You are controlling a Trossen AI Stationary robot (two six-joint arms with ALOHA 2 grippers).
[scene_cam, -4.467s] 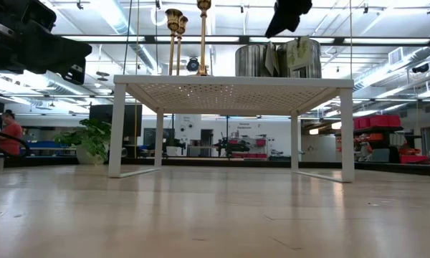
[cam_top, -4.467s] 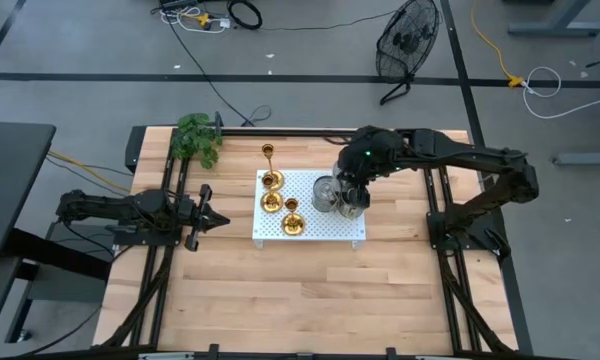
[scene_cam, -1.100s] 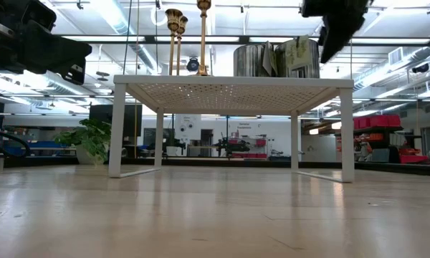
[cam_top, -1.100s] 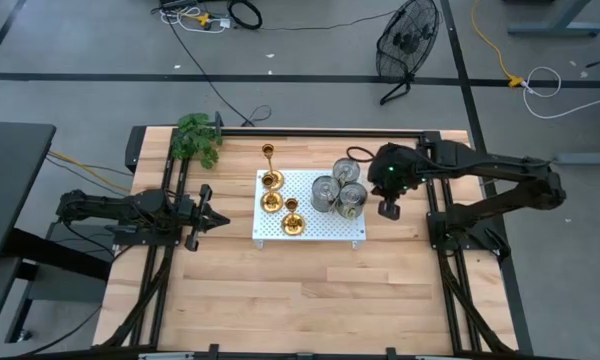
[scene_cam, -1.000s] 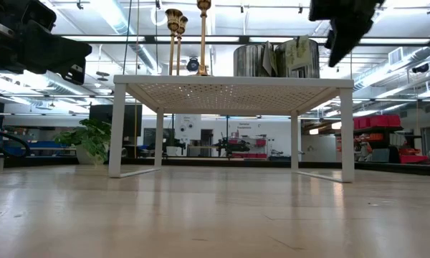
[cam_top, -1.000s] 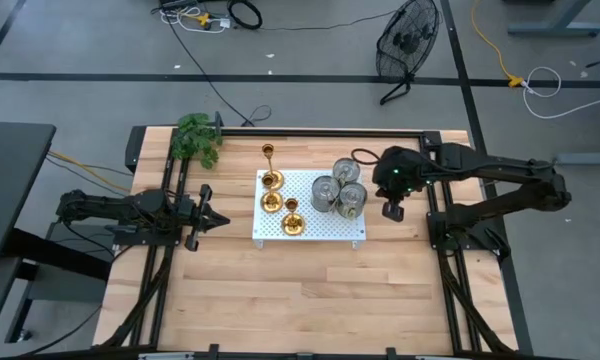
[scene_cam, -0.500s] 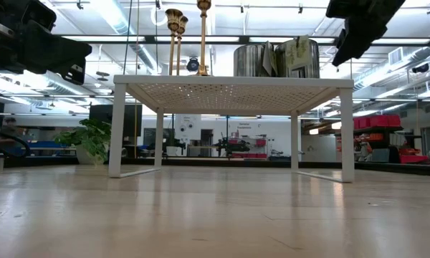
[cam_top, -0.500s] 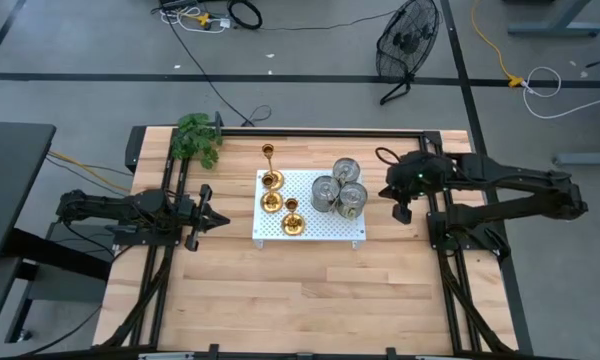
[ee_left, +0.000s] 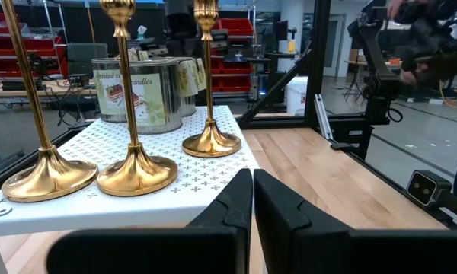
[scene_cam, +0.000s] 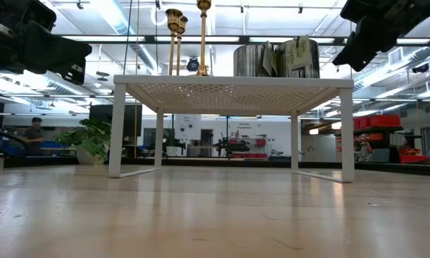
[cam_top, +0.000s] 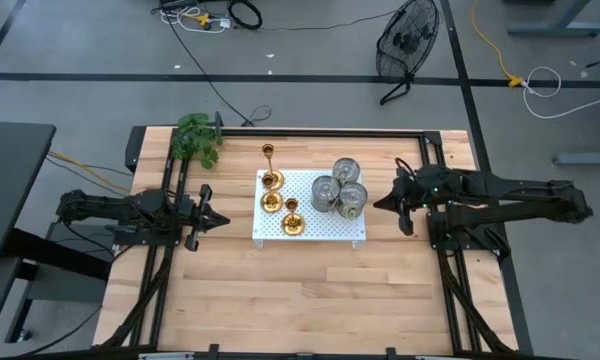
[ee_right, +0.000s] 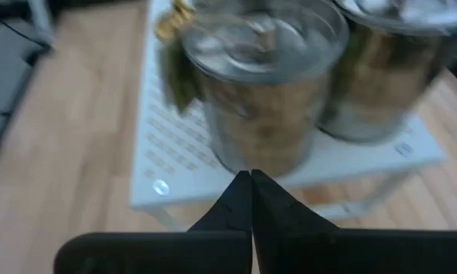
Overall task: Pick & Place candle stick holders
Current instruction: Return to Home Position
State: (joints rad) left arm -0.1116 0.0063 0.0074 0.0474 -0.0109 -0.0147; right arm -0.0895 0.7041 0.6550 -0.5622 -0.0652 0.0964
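Three shiny gold candle stick holders (cam_top: 271, 201) with slim stems and round bases stand on the left part of a white perforated stand (cam_top: 315, 228). They also show in the left wrist view (ee_left: 136, 172) and the low view (scene_cam: 203, 36). My left gripper (cam_top: 216, 218) is shut and empty, level above the table to the left of the stand, and points at it (ee_left: 253, 179). My right gripper (cam_top: 379, 204) is shut and empty, just right of the stand, and points at the tins (ee_right: 250, 179).
Three silver tins (cam_top: 342, 186) stand on the right part of the stand, close in front of my right gripper (ee_right: 263, 84). A small green plant (cam_top: 197, 140) sits at the table's far left. Bare wood lies in front of the stand. A person (scene_cam: 34, 133) shows far off in the room.
My right gripper has drawn back from beside the tins toward the table's right edge, its arm stretching out flatter over the right frame. Its fingers stay shut. The tins and holders have not moved.
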